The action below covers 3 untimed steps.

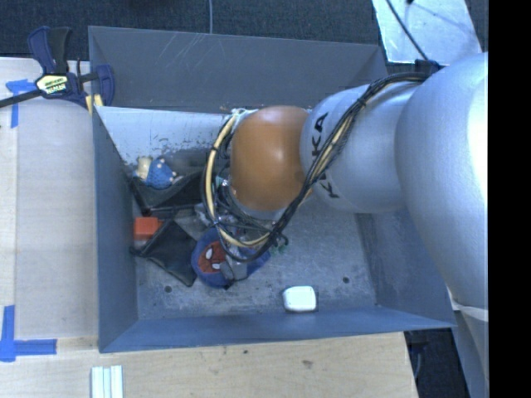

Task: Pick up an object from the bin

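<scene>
1. Left of the bin's middle, low over the floor: gripper [236,247], mostly hidden beneath the arm's own rounded orange wrist cover [264,160]. How far it is open, cannot tell; whether it has hold of anything, cannot tell.
2. Yellow and black cables [217,191] loop down the cover's left side to the gripper body. More run back along the silver arm [373,152], which comes in from the right.
3. Right under the gripper: blue round soft-looking object with a red-and-white patch [214,259]. It lies on the bin floor, left of centre, toward the near wall. Its right side is covered by the gripper. Touching or just apart, cannot tell.
4. Just left of the blue object, against it: black flat square piece [172,251], lying tilted.
5. Beyond that piece, near the left wall: small orange-red block [146,226].
6. Far-left corner: small blue and cream figure-like thing [156,172], beside a dark black object [178,196] whose kind cannot be told.
7. Well apart from that group, near the near wall and to the right of the blue object: white rounded block [299,298], lying by itself.
8. Grey metal bin [332,251]: floor speckled and scuffed.
</scene>
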Available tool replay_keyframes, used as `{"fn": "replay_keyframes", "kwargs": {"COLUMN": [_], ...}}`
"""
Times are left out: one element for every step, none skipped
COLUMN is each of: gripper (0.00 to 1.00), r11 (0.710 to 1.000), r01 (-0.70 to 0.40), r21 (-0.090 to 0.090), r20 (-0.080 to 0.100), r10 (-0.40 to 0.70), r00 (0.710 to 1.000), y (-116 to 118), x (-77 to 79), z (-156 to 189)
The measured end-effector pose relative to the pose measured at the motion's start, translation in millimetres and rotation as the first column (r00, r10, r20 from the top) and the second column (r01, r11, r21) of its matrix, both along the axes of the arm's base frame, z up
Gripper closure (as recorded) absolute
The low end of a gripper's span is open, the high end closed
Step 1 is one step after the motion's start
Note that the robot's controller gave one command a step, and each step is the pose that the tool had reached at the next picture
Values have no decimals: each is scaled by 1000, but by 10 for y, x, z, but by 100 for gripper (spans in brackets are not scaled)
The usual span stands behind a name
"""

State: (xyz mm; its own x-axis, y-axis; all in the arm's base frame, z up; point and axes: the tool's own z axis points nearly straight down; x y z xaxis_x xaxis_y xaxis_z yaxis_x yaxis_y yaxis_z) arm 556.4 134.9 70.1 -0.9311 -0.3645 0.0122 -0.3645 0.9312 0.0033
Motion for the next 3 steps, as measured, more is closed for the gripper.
{"fn": "replay_keyframes", "kwargs": {"gripper": [0,0,0], "r11": [957,952,790], "r01": [-289,-306,-613], "r21": [2,2,1], "r20": [14,18,7], "r10": [289,306,613], "r00": [957,952,790], "y": [165,21,196], "x": [-194,-68,-66], "z": [309,305,6]}}
